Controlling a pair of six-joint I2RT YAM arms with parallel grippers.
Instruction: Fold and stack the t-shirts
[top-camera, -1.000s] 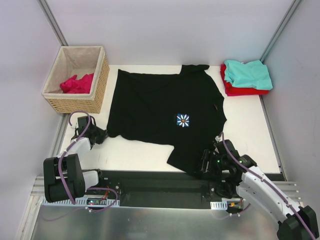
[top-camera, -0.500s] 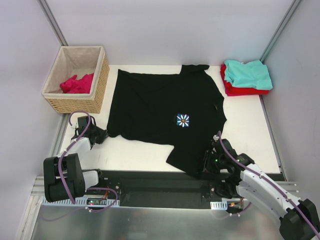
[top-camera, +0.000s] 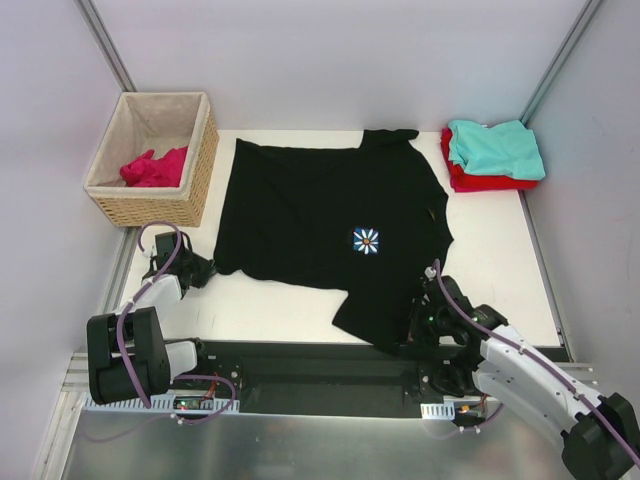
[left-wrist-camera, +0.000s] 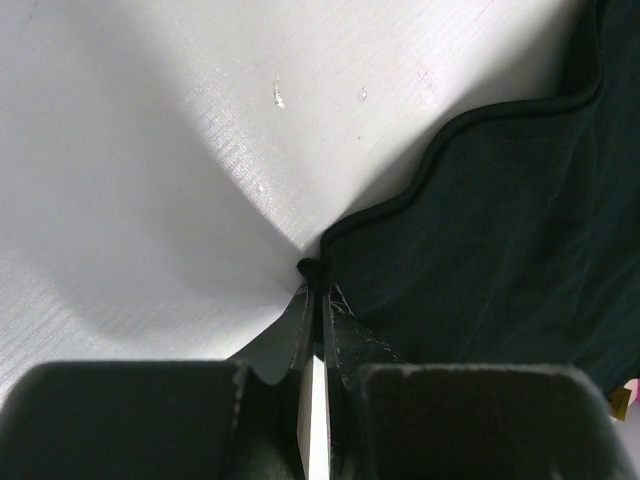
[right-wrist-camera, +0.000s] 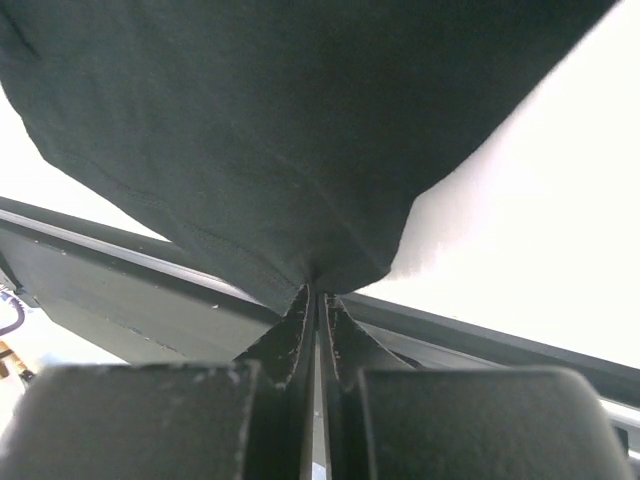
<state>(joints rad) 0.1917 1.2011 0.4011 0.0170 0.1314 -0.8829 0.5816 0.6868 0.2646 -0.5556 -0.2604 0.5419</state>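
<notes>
A large black t-shirt (top-camera: 320, 225) with a small flower print lies spread over the white table. My left gripper (top-camera: 204, 268) is shut on its near left corner (left-wrist-camera: 318, 268), pinching the hem. At the table's near edge my right gripper (top-camera: 405, 345) is shut on the shirt's near right corner (right-wrist-camera: 330, 275), which hangs slightly over the black rail. A teal t-shirt (top-camera: 495, 148) lies folded on top of a red one (top-camera: 470, 180) at the back right. The magenta-pink one (top-camera: 155, 168) is crumpled inside the basket.
A wicker basket (top-camera: 190, 195) with beige lining stands at the back left. The black rail (top-camera: 300, 365) runs along the table's near edge. Metal frame posts rise at both back corners. Bare white table (top-camera: 500, 260) lies right of the black shirt.
My right gripper has closed from open onto the black shirt's near right corner, shifting slightly farther back. The left gripper and the shirts have stayed still.
</notes>
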